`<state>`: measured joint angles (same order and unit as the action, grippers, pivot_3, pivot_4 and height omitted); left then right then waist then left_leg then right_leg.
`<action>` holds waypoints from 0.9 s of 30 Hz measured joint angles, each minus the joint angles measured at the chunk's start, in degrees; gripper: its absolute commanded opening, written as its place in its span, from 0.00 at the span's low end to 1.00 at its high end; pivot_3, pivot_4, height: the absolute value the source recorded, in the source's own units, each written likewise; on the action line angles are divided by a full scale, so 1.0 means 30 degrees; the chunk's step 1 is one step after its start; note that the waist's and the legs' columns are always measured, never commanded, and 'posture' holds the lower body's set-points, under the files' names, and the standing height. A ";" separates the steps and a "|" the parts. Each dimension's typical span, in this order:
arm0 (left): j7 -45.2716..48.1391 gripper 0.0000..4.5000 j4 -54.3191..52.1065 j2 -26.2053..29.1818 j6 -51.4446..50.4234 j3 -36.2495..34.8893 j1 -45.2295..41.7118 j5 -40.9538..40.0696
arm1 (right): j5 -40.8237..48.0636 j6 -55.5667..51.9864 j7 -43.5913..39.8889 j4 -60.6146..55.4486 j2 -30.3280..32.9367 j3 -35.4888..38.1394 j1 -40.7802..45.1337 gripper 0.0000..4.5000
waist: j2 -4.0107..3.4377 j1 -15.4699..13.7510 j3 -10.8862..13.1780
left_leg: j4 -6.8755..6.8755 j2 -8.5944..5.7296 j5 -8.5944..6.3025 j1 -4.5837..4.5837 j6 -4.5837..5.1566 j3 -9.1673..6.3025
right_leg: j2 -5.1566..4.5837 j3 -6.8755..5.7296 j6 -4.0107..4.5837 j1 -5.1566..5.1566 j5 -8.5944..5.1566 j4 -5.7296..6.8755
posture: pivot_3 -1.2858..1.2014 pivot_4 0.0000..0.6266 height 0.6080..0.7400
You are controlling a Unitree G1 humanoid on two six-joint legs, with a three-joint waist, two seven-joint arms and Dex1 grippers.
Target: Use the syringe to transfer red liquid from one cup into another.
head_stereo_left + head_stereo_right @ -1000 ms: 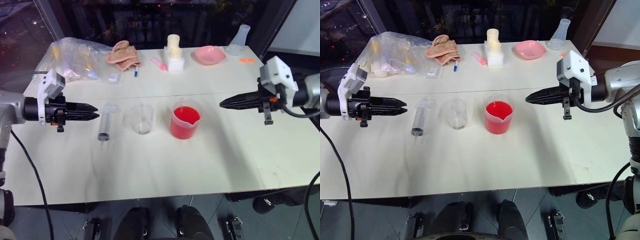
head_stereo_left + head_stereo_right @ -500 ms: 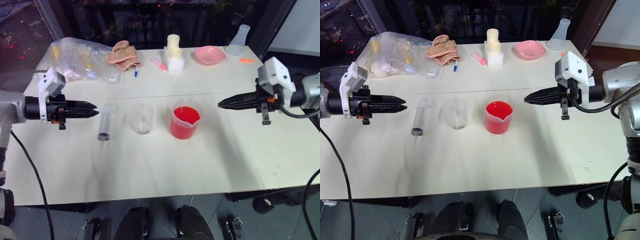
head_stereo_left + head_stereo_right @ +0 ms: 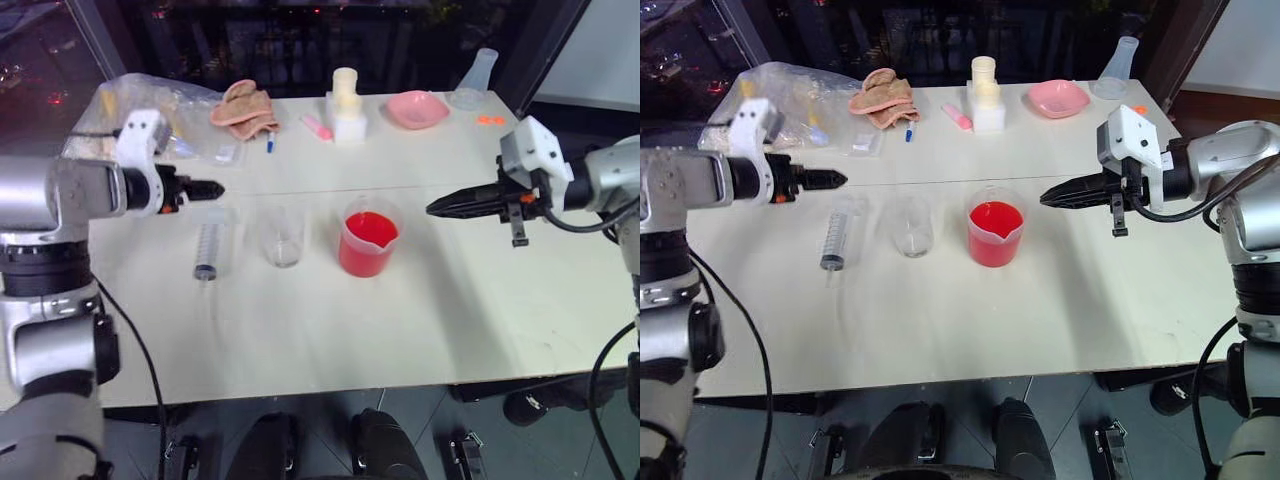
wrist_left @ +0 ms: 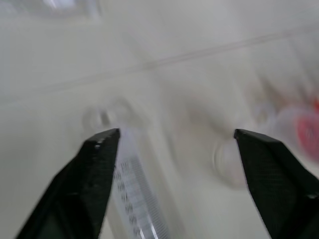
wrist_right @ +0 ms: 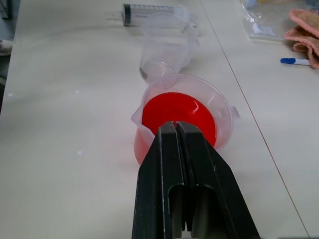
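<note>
The syringe (image 3: pixel 210 245) lies flat on the white table (image 3: pixel 330 330), nozzle toward the near edge. The smaller clear cup (image 3: pixel 284 238) stands to its right, and the spouted beaker (image 3: pixel 368 243) holding the red liquid (image 3: pixel 370 232) is further right. My left gripper (image 3: pixel 208 187) hovers over the syringe's plunger end. In the left wrist view its fingers (image 4: pixel 99 164) stand wide open with nothing between them, and the syringe barrel (image 4: pixel 132 199) lies below. My right gripper (image 3: pixel 432 210) is shut and empty. It hangs right of the beaker and points at it, with the red liquid (image 5: pixel 164 107) just past its tips.
Along the far edge lie a clear plastic bag (image 3: pixel 150 110), a pink cloth (image 3: pixel 245 108), a blue pen (image 3: pixel 271 143), a pink marker (image 3: pixel 318 127), a white block with a bottle (image 3: pixel 347 110), a pink dish (image 3: pixel 418 108) and a conical flask (image 3: pixel 478 78).
My left arm swung forward and turned at the wrist, bringing its gripper over the syringe's plunger end, and the fingers opened wide. The right gripper has barely shifted.
</note>
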<state>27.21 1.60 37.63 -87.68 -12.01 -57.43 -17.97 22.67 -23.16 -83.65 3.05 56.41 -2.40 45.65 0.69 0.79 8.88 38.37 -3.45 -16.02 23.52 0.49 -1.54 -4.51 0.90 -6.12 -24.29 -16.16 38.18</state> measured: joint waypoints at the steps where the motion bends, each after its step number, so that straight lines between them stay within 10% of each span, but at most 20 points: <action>1: -0.0725 0.99 -0.0072 -0.0188 -0.0483 0.0052 -0.0369 0.0277 | -0.0006 0.0000 -0.0011 0.0008 -0.0071 -0.0074 0.0024 0.00 | 0.0002 -0.0007 0.0001 | -0.0005 -0.0001 0.0016 0.0000 -0.0029 0.0000 | 0.0000 0.0001 0.0000 0.0000 0.0000 0.0000 | 0.52 0.24 1.00; 11: -0.5015 0.99 0.1255 0.0354 -0.1442 0.3991 -0.2125 0.1916 | -0.0018 -0.0066 -0.0028 0.0006 -0.0188 -0.0213 0.0035 0.00 | 0.0010 -0.0075 0.0006 | -0.0018 -0.0002 0.0044 0.0000 -0.0085 -0.0003 | -0.0005 0.0010 0.0001 -0.0004 0.0000 0.0000 | 0.52 0.24 1.00; 27: -1.0196 0.99 2.0723 -0.1858 -0.1455 0.4462 -1.1000 -0.1220 | 0.0038 -0.0373 0.0409 -0.0723 -0.0018 0.0249 -0.0639 0.00 | 0.0086 -0.0065 0.0051 | -0.0034 -0.0018 0.0045 0.0056 -0.0086 0.0003 | -0.0019 -0.0004 -0.0004 -0.0075 0.0002 0.0002 | 0.52 0.24 1.00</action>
<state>-3.38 63.77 32.05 -92.05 1.38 -90.43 -21.63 22.78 -24.28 -82.43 0.88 56.36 -1.65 43.73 0.95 0.60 9.03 38.27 -3.51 -15.89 23.69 0.23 -1.53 -4.57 0.89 -6.14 -24.52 -16.16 38.19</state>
